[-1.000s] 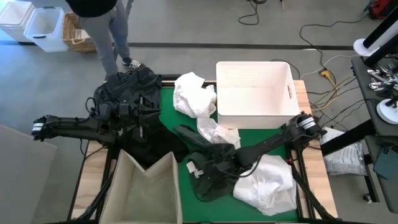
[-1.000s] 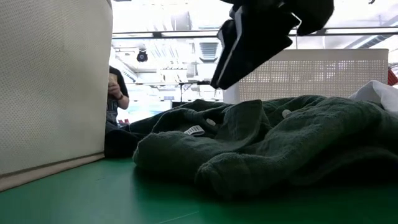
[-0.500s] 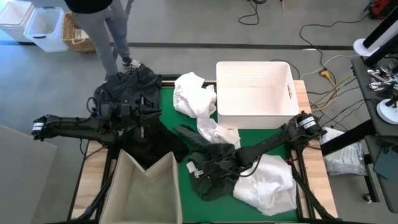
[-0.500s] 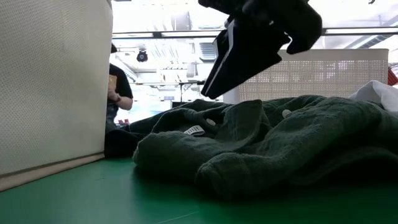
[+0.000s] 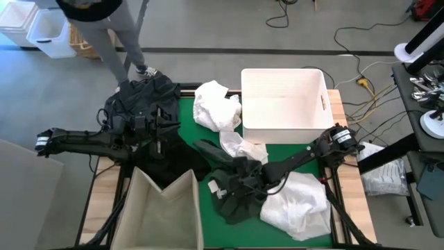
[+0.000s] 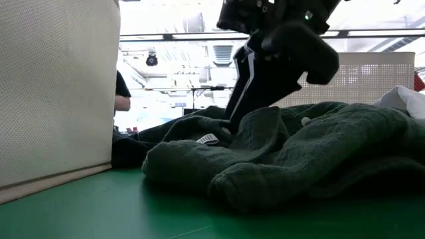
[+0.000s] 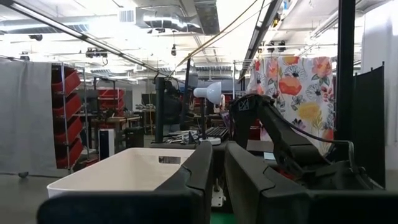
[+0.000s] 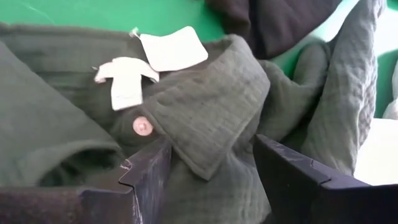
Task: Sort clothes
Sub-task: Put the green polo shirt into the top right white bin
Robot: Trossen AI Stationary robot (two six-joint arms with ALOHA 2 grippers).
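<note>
Over green shirt (image 5: 239, 191) collar — right gripper (image 5: 239, 182) angled down, fingers spread wide, nothing gripped.

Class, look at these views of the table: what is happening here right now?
The right end effector is open and pressed down onto the collar of a dark green shirt near the middle of the green table. The left end effector is shut and waits over a pile of black clothes. White clothes lie beside the white basket.

White basket (image 5: 323, 104) at table's far edge; beige bin (image 5: 147, 208) near; person (image 5: 104, 28) beyond.
</note>
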